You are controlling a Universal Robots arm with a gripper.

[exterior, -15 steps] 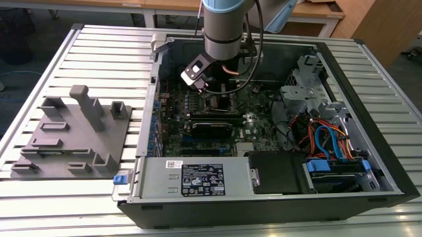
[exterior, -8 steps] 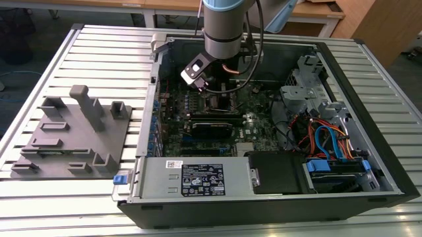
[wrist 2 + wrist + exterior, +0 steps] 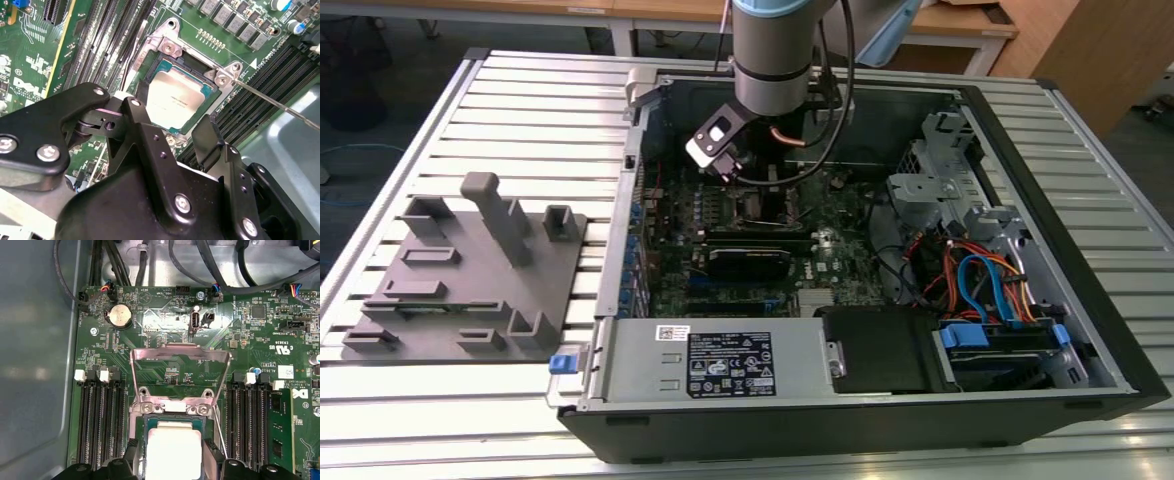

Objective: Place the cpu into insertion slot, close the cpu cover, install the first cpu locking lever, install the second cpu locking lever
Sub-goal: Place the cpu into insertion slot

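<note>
The cpu (image 3: 172, 436) (image 3: 174, 99), silvery-topped, lies flat in the insertion slot (image 3: 150, 55) on the green board. My gripper (image 3: 171, 452) (image 3: 169, 115) hovers just above it, open, one black finger (image 3: 134, 460) on each side and a small gap to the chip's edges. The cpu cover (image 3: 180, 353) stands tilted up on its hinge, away from the socket. One thin locking lever (image 3: 272, 100) sticks out sideways from the socket corner, unlatched. In the exterior view the gripper (image 3: 750, 182) hangs over the socket inside the open computer case.
Long black memory slots (image 3: 102, 425) (image 3: 250, 425) flank the socket. A coin battery (image 3: 119, 316) and cables (image 3: 220, 275) lie beyond the cover. The grey power supply (image 3: 707, 362), drive cage (image 3: 947, 190) and case walls ring the board. A grey fixture plate (image 3: 467, 270) sits at the exterior view's left.
</note>
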